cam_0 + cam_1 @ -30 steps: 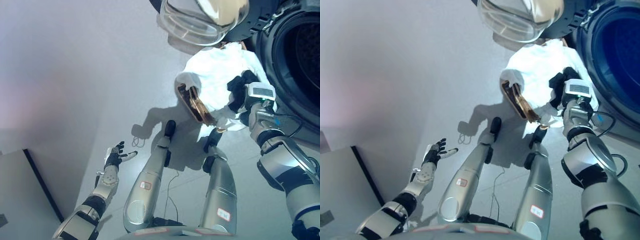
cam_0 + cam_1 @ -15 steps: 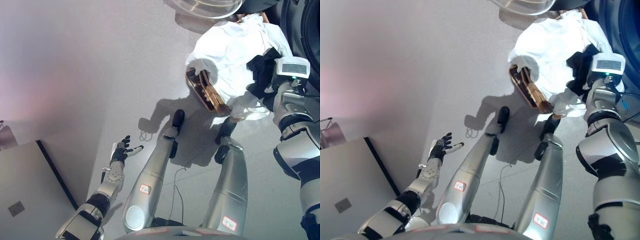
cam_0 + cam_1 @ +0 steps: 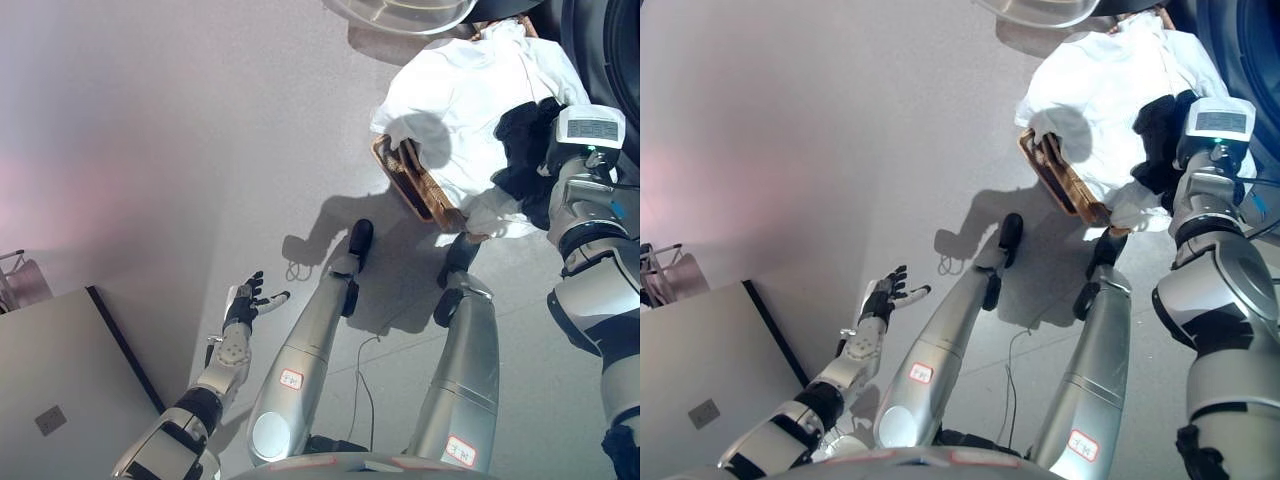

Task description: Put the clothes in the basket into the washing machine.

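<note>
— Left eye view: where are the clothes?
— White clothes (image 3: 465,100) heap over the basket (image 3: 417,188) on the floor, far right. The right robot hand (image 3: 522,150) lies on them — its grip I cannot tell.
— Right eye view?
— Left robot hand (image 3: 883,299) spread over bare floor, near left.

Open floor (image 3: 200,150) left of basket (image 3: 415,190)

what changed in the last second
The camera shifted, so the whole scene sits higher in view. The right hand still rests on the white clothes over the basket; its grip is unclear. The left hand stays open over the floor.
</note>
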You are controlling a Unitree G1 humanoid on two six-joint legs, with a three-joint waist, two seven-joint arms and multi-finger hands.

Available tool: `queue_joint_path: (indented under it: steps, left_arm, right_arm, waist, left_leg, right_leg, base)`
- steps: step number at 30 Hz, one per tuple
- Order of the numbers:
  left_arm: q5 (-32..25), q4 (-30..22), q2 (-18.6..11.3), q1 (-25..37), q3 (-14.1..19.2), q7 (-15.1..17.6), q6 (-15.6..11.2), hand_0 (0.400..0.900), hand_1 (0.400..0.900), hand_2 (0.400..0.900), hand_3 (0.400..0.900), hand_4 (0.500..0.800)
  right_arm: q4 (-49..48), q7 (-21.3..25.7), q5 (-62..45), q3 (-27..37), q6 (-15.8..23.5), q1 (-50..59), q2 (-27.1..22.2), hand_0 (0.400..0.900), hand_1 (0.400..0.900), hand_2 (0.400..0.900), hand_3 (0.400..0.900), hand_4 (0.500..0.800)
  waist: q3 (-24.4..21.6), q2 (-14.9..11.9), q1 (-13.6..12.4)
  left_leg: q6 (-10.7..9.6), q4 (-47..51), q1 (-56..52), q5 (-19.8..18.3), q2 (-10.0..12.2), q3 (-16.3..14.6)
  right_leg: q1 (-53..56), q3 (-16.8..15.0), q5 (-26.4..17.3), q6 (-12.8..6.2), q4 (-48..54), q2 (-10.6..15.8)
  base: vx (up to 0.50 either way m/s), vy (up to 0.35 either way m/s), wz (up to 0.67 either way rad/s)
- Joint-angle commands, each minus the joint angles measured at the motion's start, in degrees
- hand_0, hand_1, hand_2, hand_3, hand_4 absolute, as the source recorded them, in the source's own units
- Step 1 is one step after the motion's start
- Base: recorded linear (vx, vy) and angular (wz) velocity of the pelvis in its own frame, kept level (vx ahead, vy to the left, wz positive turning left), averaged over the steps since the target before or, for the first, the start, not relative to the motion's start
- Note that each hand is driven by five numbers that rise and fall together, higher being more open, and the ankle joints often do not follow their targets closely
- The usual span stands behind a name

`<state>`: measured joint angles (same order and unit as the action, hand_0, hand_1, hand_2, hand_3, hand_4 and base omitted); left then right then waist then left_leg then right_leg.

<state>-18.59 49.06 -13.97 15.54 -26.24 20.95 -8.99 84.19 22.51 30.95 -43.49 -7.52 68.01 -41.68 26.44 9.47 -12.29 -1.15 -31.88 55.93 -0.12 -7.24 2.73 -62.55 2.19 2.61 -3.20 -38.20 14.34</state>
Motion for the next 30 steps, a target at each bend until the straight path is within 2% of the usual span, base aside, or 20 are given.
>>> queue_joint_path:
  steps: [1, 8, 9, 10, 14, 19, 23, 24, 25, 26, 27, 28, 30]
  left_arm:
    - [-1.7, 4.0, 0.2, -2.3, 1.4, 3.2, -0.4, 0.900, 0.900, 0.900, 0.900, 0.800]
    - [-1.6, 5.9, -0.2, -1.3, 1.8, 3.5, -0.5, 0.900, 0.900, 0.900, 0.900, 0.800]
    - [-1.6, 6.2, -0.4, -1.1, 1.9, 3.6, -0.6, 0.900, 0.900, 0.900, 0.900, 0.800]
    - [-1.5, 6.7, -0.7, -1.0, 1.9, 3.5, -0.7, 0.900, 0.900, 0.900, 0.900, 0.800]
    - [-1.7, 7.8, -1.3, -1.6, 2.9, 2.8, -1.2, 0.900, 0.900, 0.900, 0.900, 0.800]
    - [-0.6, 9.7, -1.9, -3.1, 4.0, 1.7, -1.4, 0.900, 0.900, 0.900, 0.900, 0.800]
    - [0.7, 9.6, -1.8, -4.9, 4.3, 0.5, -1.7, 0.900, 0.900, 0.900, 0.900, 0.800]
    - [0.7, 9.5, -2.0, -4.9, 4.1, 0.4, -1.7, 0.900, 0.900, 0.900, 0.900, 0.800]
    - [1.1, 9.6, -1.9, -5.5, 4.1, 0.0, -1.8, 0.900, 0.900, 0.900, 0.900, 0.800]
    - [1.1, 9.6, -2.0, -5.6, 4.0, 0.0, -1.8, 0.900, 0.900, 0.900, 0.900, 0.800]
    - [1.2, 9.7, -1.5, -6.4, 4.0, -0.6, -1.7, 0.900, 0.900, 0.900, 0.900, 0.800]
    - [1.2, 9.7, -1.6, -6.5, 3.9, -0.6, -1.8, 0.900, 0.900, 0.900, 0.900, 0.800]
    - [1.2, 10.0, -1.2, -7.0, 3.6, -1.4, -1.8, 0.900, 0.900, 0.900, 0.900, 0.800]
  right_arm:
    - [0.2, 2.5, 0.6, -3.0, -2.4, 1.4, -3.7, 0.400, 0.400, 0.400, 0.400, 0.500]
    - [-1.0, 4.1, -3.7, -0.3, -1.5, 1.5, -0.9, 0.400, 0.400, 0.400, 0.400, 0.500]
    - [-1.7, 4.6, -7.3, 2.0, -0.5, 1.4, -0.3, 0.400, 0.400, 0.400, 0.400, 0.500]
    - [-2.2, 5.0, -14.7, 6.0, 1.4, 1.5, 0.3, 0.400, 0.400, 0.400, 0.400, 0.500]
    - [-3.8, 5.8, -32.0, 15.7, 5.8, 0.6, 0.9, 0.400, 0.400, 0.400, 0.400, 0.500]
    - [-4.4, 6.2, -49.4, 26.9, 10.9, -3.6, 1.8, 0.400, 0.400, 0.400, 0.400, 0.500]
    - [-4.8, 4.5, -66.1, 38.2, 15.9, -8.9, 3.1, 0.400, 0.400, 0.400, 0.400, 0.500]
    - [-4.9, 4.4, -66.2, 38.4, 15.9, -9.2, 3.1, 0.400, 0.400, 0.400, 0.400, 0.500]
    - [-5.1, 3.3, -73.0, 42.3, 18.0, -10.8, 4.3, 0.400, 0.400, 0.400, 0.400, 0.500]
    - [-5.1, 3.2, -73.1, 42.4, 18.0, -11.0, 4.3, 0.400, 0.400, 0.400, 0.400, 0.500]
    - [-6.0, 2.4, -82.2, 47.6, 21.4, -12.8, 5.8, 0.400, 0.400, 0.400, 0.400, 0.500]
    - [-6.1, 2.3, -82.3, 47.8, 21.4, -13.1, 5.8, 0.400, 0.400, 0.400, 0.400, 0.500]
    - [-7.2, 1.0, -90.9, 52.3, 25.0, -13.9, 7.8, 0.400, 0.400, 0.400, 0.400, 0.500]
  waist:
    - [-0.9, 4.3, 2.2]
    - [-1.1, 3.3, 2.7]
    - [-1.1, 3.1, 2.8]
    - [-1.3, 3.5, 2.5]
    - [-1.8, 3.4, 2.7]
    - [-2.8, 4.1, 2.8]
    - [-4.0, 5.3, 2.7]
    - [-4.0, 5.3, 2.6]
    - [-4.5, 5.8, 2.5]
    - [-4.5, 5.8, 2.4]
    - [-5.2, 6.4, 2.3]
    - [-5.2, 6.3, 2.2]
    - [-5.7, 7.2, 2.2]
  left_leg:
    - [-3.5, 4.4, 0.8, 3.0, 0.0, 4.5]
    - [-3.5, 8.9, -4.0, 4.4, 0.8, 4.7]
    - [-3.7, 10.2, -5.1, 5.0, 1.1, 4.8]
    - [-3.8, 13.5, -6.7, 7.8, 2.0, 4.9]
    - [-4.2, 18.5, -11.8, 9.5, 3.1, 4.5]
    - [-4.4, 23.1, -16.8, 10.8, 3.9, 4.5]
    - [-4.3, 25.7, -20.2, 11.2, 4.1, 4.1]
    - [-4.3, 25.8, -20.4, 11.2, 4.2, 4.1]
    - [-4.2, 26.1, -21.2, 11.1, 4.2, 4.1]
    - [-4.2, 26.2, -21.4, 11.1, 4.3, 4.0]
    - [-4.1, 26.8, -22.3, 10.9, 4.3, 3.9]
    - [-4.1, 26.9, -22.5, 10.9, 4.3, 3.9]
    - [-4.1, 27.0, -23.2, 10.8, 4.2, 3.7]
  right_leg:
    - [6.0, 0.6, 6.9, -1.26, -8.0, -1.5]
    - [11.0, 1.6, 5.9, -1.35, -3.6, -2.8]
    - [12.2, 1.9, 5.6, -1.43, -2.2, -3.1]
    - [14.2, 2.9, 2.8, -1.32, 1.5, -4.0]
    - [19.4, 3.4, 1.0, -1.76, 7.7, -5.2]
    - [25.0, 3.9, -0.8, -2.31, 14.5, -6.0]
    - [29.1, 3.7, -1.7, -2.74, 18.7, -6.1]
    - [29.3, 3.7, -1.7, -2.74, 18.9, -6.1]
    - [30.2, 3.8, -1.9, -2.83, 19.9, -5.9]
    - [30.3, 3.8, -2.0, -2.83, 20.0, -5.9]
    - [31.5, 3.6, -2.0, -2.93, 21.1, -5.8]
    - [31.8, 3.6, -2.1, -2.93, 21.3, -5.8]
    - [32.8, 3.7, -2.2, -3.02, 22.1, -5.7]
  base:
    - [0.00, -0.023, -0.03]
    - [0.01, -0.016, -0.08]
    - [-0.07, -0.004, -0.12]
    - [-0.07, -0.014, -0.13]
    - [0.00, -0.005, -0.12]
    - [0.02, 0.005, -0.07]
    - [0.03, 0.023, -0.03]
    - [0.02, 0.038, -0.07]
    - [0.01, 0.020, -0.04]
    - [0.04, 0.040, -0.07]
    - [0.03, 0.019, -0.04]
    - [0.04, 0.036, -0.07]
    - [0.01, 0.016, 0.00]
